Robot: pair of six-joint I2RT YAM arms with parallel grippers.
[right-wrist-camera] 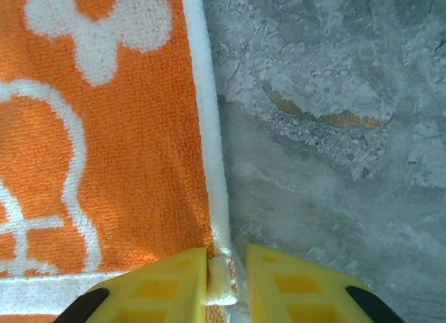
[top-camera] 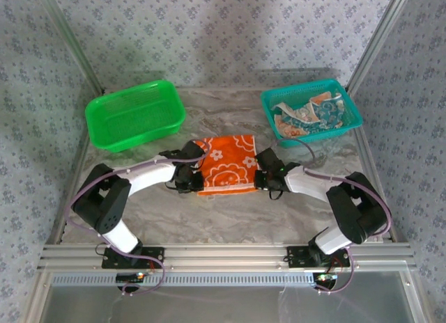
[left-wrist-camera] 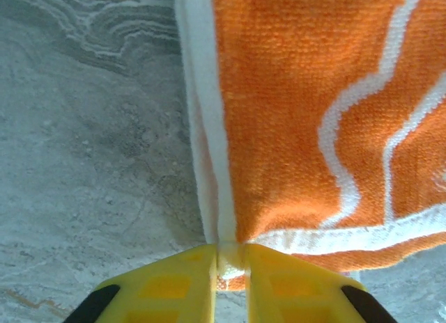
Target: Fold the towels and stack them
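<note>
Marbled grey bench [top-camera: 230,218] carries the orange flowered towel [top-camera: 226,166] flat at its middle, left fingers [left-wrist-camera: 174,288] closing on its near left corner, right fingers [right-wrist-camera: 293,285] bracketing the near right corner, grip there unclear.

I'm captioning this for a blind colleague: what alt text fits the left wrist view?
The left pincer, its yellow fingers not yet shut, closes on the white-hemmed corner of an orange towel with white line patterns. The towel lies on a grey marbled table, spreading toward the upper right.
</note>
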